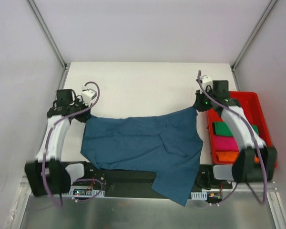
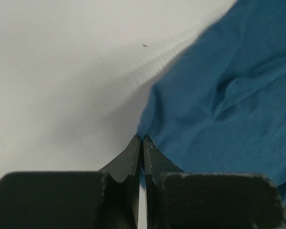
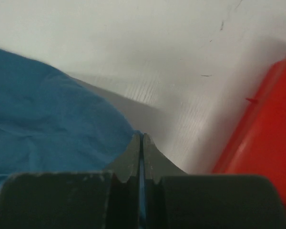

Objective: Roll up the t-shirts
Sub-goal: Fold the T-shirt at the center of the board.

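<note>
From above, the wrinkled teal shirt [image 1: 143, 143] lies spread on the white table [image 1: 143, 81], with folded shirts [image 1: 225, 142] in the red plastic tray [image 1: 264, 102]. At the left wrist, the left hand [image 2: 142, 138] is closed on a pointed cloth corner. At the right wrist, the right hand [image 3: 141, 137] pinches another soft corner beside the tray's glossy wall.

Dark teal-blue cloth t-shirt [image 1: 143, 145] lies spread and wrinkled on white counter [image 1: 143, 83]; near flap hangs over front edge between arm bases. Left end effector [image 1: 82, 116] clamps its far-left corner, right end effector [image 1: 199, 107] its far-right corner. Red plastic tray [image 1: 260, 102] at right holds green t-shirt [image 1: 223, 129], magenta t-shirt [image 1: 226, 142], orange t-shirt [image 1: 226, 156], partly under right arm.
</note>
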